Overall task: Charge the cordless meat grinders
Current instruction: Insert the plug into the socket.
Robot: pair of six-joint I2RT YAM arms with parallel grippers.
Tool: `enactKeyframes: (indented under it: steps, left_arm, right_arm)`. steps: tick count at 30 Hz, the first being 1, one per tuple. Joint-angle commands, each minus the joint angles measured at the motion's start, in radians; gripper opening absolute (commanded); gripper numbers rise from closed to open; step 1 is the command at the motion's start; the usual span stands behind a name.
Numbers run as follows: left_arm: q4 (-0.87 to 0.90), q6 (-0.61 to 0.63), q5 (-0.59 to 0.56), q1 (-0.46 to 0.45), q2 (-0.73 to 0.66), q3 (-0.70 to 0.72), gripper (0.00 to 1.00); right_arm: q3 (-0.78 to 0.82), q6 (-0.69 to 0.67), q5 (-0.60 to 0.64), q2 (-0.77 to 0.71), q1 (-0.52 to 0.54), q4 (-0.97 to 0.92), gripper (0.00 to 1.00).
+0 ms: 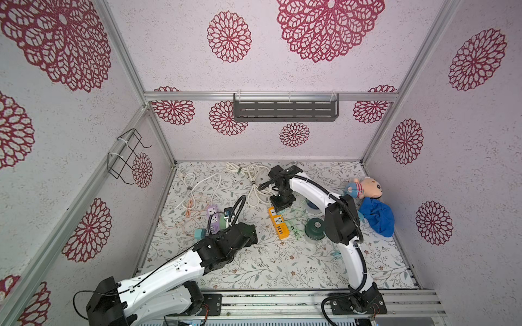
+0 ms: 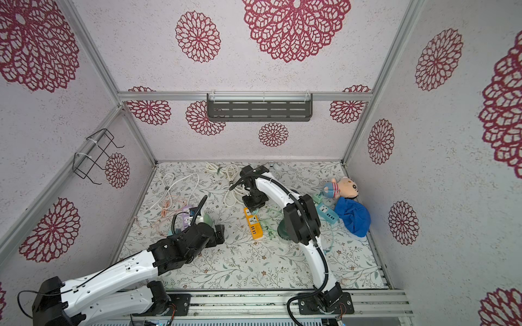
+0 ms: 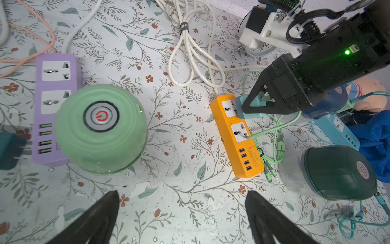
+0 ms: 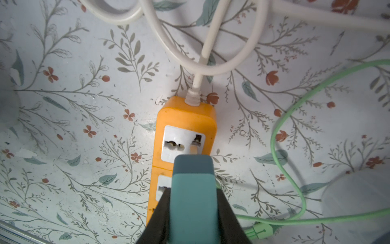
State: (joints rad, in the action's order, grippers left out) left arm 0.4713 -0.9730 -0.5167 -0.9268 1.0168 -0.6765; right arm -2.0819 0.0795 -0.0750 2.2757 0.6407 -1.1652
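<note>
**Even Light Above, Bright Pools at the Wrists**

In both top views, soft, even light is falling from overhead onto the worktop (image 1: pixel 282 262), and the arms are casting only faint, diffuse shadows. The wide lens is stretching the wall patterns toward the picture edges. In the left wrist view, a bright pool is washing out the print around the orange power strip (image 3: pixel 237 135). There the mint green grinder (image 3: pixel 101 128) is looking slightly soft, and the left gripper (image 3: pixel 181 191) is showing as dark, blurred wedges. In the right wrist view, the teal charger plug (image 4: pixel 193 190) is sitting too close for sharp focus, and the corners are dimming.
</note>
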Motion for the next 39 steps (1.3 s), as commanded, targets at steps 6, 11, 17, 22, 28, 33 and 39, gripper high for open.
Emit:
enactKeyframes:
  steps: [6,11,17,22,28,33,39]
  left_arm:
    - [-0.031,-0.006,0.002,0.012,-0.014,0.019,0.97]
    - [-0.043,-0.004,0.015,0.012,-0.01,0.024,0.97]
    - [-0.052,-0.003,0.015,0.013,-0.014,0.033,0.97]
    - [-0.054,0.003,0.015,0.013,-0.012,0.034,0.97]
    - [-0.059,-0.001,0.024,0.014,-0.012,0.04,0.97]
    - [-0.056,-0.006,0.029,0.014,-0.018,0.044,0.97]
    - [-0.039,-0.007,0.031,0.015,-0.025,0.04,0.97]
  right_arm:
    - [-0.171,0.044,0.088,0.15,0.005,-0.088,0.0]
    - [-0.252,0.073,0.136,0.231,0.004,-0.128,0.0]
    - [-0.256,0.107,0.201,0.251,-0.005,-0.12,0.0]
    - [-0.257,0.132,0.226,0.249,-0.02,-0.104,0.0]
    - [-0.303,0.147,0.228,0.3,-0.023,-0.098,0.0]
    - [-0.304,0.148,0.197,0.35,-0.022,-0.076,0.0]
    - [-0.303,0.135,0.152,0.401,-0.031,-0.048,0.0]
